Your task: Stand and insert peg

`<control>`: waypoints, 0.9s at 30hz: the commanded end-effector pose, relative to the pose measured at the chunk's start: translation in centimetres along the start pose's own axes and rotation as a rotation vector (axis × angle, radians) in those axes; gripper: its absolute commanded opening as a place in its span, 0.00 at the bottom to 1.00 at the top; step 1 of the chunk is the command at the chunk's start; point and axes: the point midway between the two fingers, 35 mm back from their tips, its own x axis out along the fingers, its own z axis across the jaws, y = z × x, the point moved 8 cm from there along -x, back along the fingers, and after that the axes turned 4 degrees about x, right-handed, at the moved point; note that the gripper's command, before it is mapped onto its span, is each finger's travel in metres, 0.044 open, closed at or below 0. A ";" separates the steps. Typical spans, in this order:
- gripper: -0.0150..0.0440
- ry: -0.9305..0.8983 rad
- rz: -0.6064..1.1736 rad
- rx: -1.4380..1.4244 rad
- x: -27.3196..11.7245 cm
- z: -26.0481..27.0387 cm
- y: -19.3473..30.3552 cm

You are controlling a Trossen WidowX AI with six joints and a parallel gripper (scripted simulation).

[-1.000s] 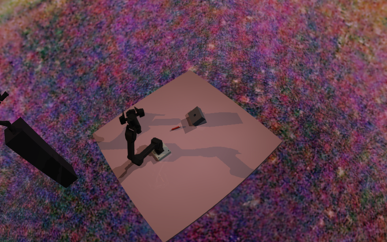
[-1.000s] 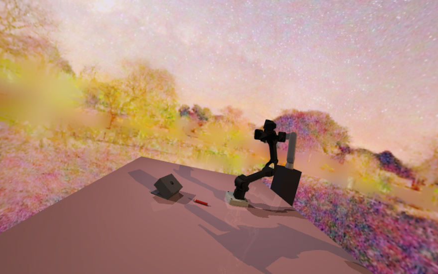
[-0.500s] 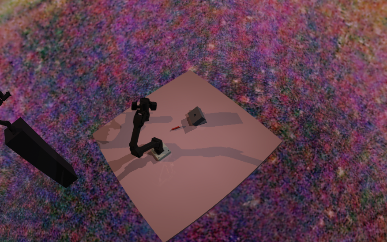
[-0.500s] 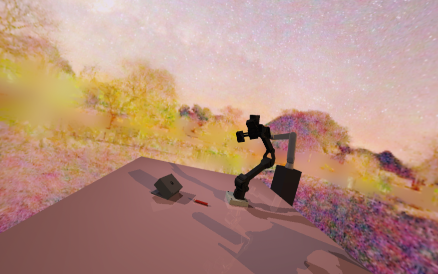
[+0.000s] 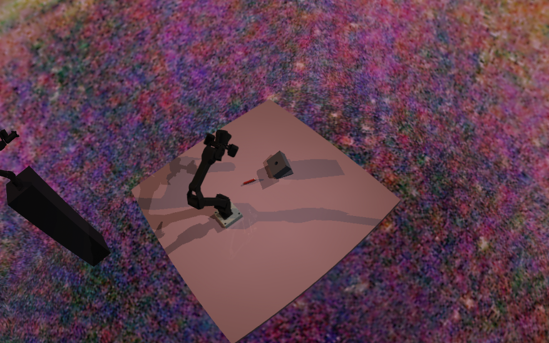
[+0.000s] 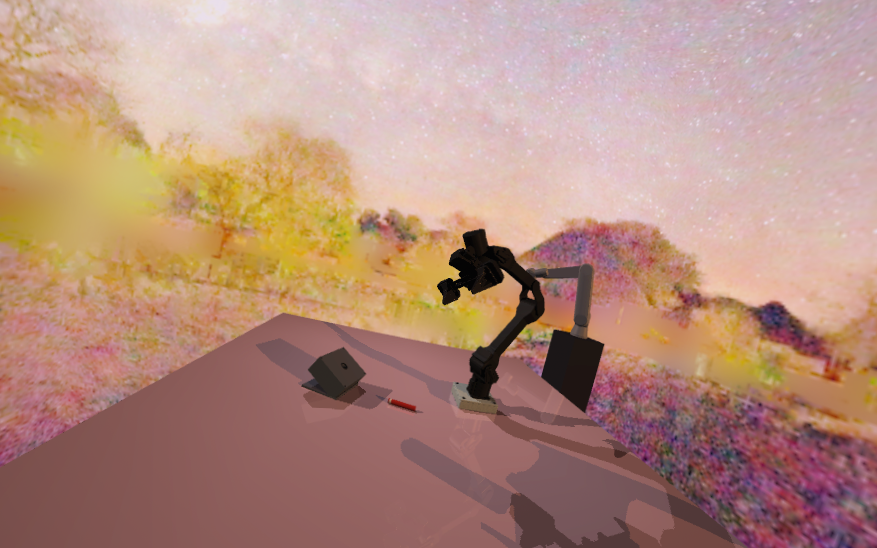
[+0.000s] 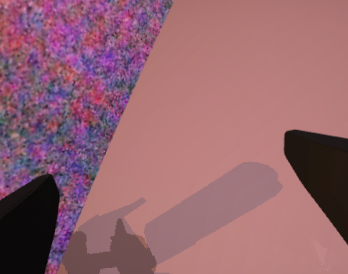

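The jaws stand wide apart with nothing between them, high over the desk [image 5: 267,264] [image 6: 223,463] [image 7: 217,75]. From them, in the top view, the peg [image 5: 248,181] [image 6: 403,405] lies flat at 5 o'clock, banded end towards the panel [image 5: 283,165] [image 6: 351,375], which sits at 2 o'clock from the peg. The step in hand seems to be the first pick-up; next, the jaws should descend, straddle the peg and close, ready to stand it plain end down.
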 end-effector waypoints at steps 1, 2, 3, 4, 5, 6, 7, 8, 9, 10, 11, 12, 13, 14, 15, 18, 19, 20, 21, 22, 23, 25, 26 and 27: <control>1.00 0.089 0.053 0.090 2.1 -2.0 -0.5; 1.00 0.111 0.066 0.111 2.7 -2.4 -0.6; 1.00 0.134 0.078 0.132 3.2 -2.9 -0.7; 1.00 0.157 0.091 0.153 3.7 -3.5 -0.8; 1.00 0.181 0.103 0.174 4.2 -4.0 -0.8; 1.00 0.204 0.115 0.194 4.7 -4.5 -0.9; 1.00 0.227 0.128 0.214 5.2 -5.0 -0.9; 1.00 0.251 0.140 0.234 5.6 -5.5 -1.0; 1.00 0.275 0.153 0.254 6.1 -6.1 -1.0; 1.00 0.298 0.165 0.273 6.6 -6.6 -1.0; 1.00 0.322 0.177 0.292 7.0 -7.1 -1.0; 1.00 0.347 0.189 0.310 7.5 -7.7 -0.9; 1.00 0.371 0.202 0.329 7.9 -8.2 -0.9; 1.00 0.395 0.214 0.347 8.3 -8.8 -0.8; 1.00 0.419 0.226 0.365 8.8 -9.3 -0.8; 1.00 0.493 0.264 0.416 10.0 -11.0 -0.5; 1.00 0.518 0.276 0.433 10.4 -11.5 -0.3; 1.00 0.543 0.289 0.449 10.7 -12.0 -0.2; 1.00 0.567 0.302 0.465 11.1 -12.6 0.0; 1.00 0.592 0.315 0.481 11.5 -13.1 0.1; 1.00 0.618 0.328 0.496 11.8 -13.7 0.3; 1.00 0.668 0.354 0.525 12.5 -14.8 0.7; 1.00 0.693 0.367 0.539 12.8 -15.3 0.9; 1.00 0.718 0.381 0.553 13.1 -15.9 1.1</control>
